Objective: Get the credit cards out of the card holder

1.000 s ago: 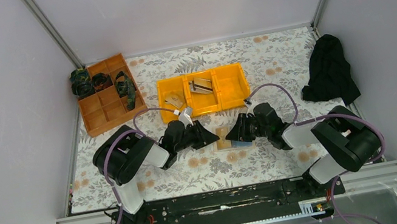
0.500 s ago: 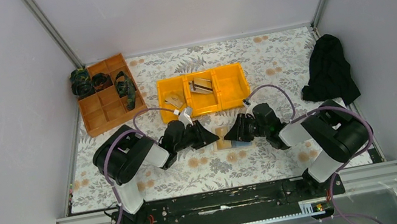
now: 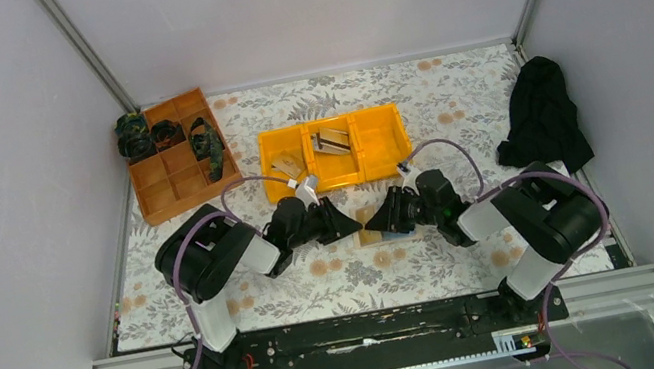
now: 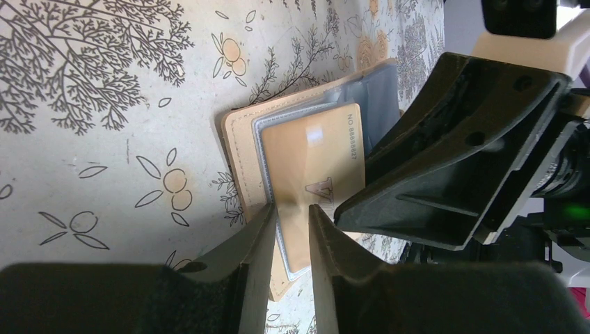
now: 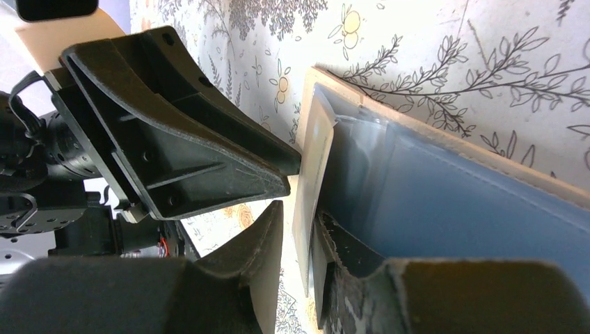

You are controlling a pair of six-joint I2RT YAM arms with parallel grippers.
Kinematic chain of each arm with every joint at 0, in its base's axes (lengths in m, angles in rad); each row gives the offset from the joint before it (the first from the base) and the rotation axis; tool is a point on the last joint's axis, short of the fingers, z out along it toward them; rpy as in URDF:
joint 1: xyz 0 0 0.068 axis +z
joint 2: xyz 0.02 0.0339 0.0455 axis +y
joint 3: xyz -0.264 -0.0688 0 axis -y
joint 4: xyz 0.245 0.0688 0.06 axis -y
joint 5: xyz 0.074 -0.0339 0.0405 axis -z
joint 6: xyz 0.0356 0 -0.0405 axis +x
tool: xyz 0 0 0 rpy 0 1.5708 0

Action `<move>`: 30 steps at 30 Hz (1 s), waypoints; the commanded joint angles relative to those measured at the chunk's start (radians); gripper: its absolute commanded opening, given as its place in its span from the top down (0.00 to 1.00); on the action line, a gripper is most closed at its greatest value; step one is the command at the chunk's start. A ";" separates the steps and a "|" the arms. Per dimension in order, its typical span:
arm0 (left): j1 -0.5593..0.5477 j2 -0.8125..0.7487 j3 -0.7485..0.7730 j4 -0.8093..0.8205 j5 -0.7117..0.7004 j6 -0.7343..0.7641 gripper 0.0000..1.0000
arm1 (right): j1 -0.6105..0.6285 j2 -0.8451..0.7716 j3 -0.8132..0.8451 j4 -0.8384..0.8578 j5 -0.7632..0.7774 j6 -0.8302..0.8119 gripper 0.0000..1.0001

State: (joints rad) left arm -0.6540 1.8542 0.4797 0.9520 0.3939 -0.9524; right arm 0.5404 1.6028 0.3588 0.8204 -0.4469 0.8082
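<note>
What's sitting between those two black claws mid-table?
The card holder, lying open with a tan card in its sleeve, sits between the left gripper and the right gripper. The left wrist view shows it clearest.

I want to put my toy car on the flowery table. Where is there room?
The tablecloth is bare between the yellow bin and the black cloth, beyond the bin at the far edge, and along the near edge. The middle is crowded: left gripper and right gripper meet over the card holder.
</note>
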 commanded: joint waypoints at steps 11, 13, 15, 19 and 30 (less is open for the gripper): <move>0.006 0.044 -0.010 0.043 0.027 -0.030 0.69 | 0.006 -0.116 0.024 -0.120 0.017 -0.080 0.71; 0.009 0.050 -0.013 0.053 0.031 -0.036 0.70 | 0.003 -0.151 0.026 -0.172 0.036 -0.108 0.71; 0.010 0.055 -0.018 0.073 0.042 -0.046 0.70 | -0.002 -0.177 0.030 -0.214 0.052 -0.125 0.70; 0.011 0.033 -0.020 0.068 0.042 -0.042 0.70 | -0.013 -0.202 0.027 -0.252 0.063 -0.137 0.70; 0.011 0.019 -0.028 0.064 0.033 -0.032 0.70 | -0.043 -0.269 0.014 -0.348 0.093 -0.175 0.70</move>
State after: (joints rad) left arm -0.6472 1.8763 0.4690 0.9970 0.4217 -0.9966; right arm 0.5137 1.3880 0.3595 0.5041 -0.3820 0.6731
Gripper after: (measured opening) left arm 0.296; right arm 0.295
